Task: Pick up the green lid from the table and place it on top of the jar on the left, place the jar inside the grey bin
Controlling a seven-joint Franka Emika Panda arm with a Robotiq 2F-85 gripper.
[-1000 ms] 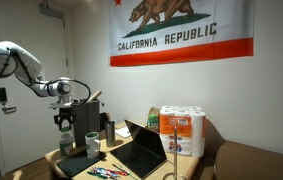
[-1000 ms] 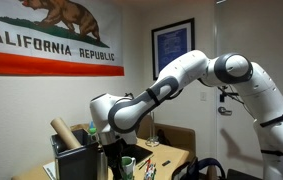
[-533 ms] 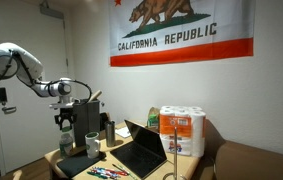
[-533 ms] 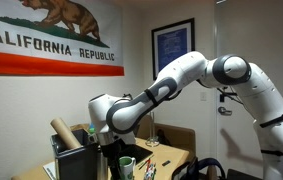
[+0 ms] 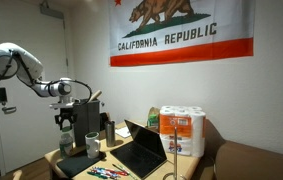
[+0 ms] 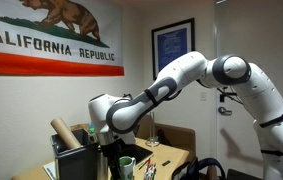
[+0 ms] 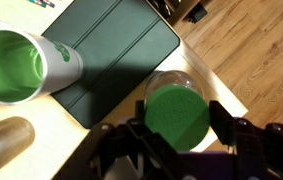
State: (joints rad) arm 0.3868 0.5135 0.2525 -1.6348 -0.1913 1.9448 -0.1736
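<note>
Gripper (image 7: 178, 118): closed on the lid, with a finger (image 7: 224, 118) against each side; in an exterior view (image 5: 65, 127) it hangs above the jar.
Lid (image 7: 176, 116): bright green disc, flat-on to the wrist camera, held just off a corner of the tablet case.
Jar (image 7: 181, 80): see-through; its rim curves round the lid on the side nearer the tablet case, off that same corner. Whether the lid rests on it cannot be told.
Tablet case (image 7: 111, 50): dark, low and rectangular, with faint lines across it; it lies on the table.
Cup (image 7: 16, 65): white outside, green inside, at the tablet case's edge on the side away from the lid.
Flask (image 7: 6, 140): brownish metal cylinder, near the cup and clear of the tablet case.
Table (image 7: 51, 150): pale wood; its edge runs just past the tablet case's corner where the jar is.
Floor (image 7: 251, 40): wood boards beyond that edge.
Arm (image 6: 181, 75): white, bent down over the jar in both exterior views.
Laptop (image 5: 141, 150): black, open, beside the tablet case.
</note>
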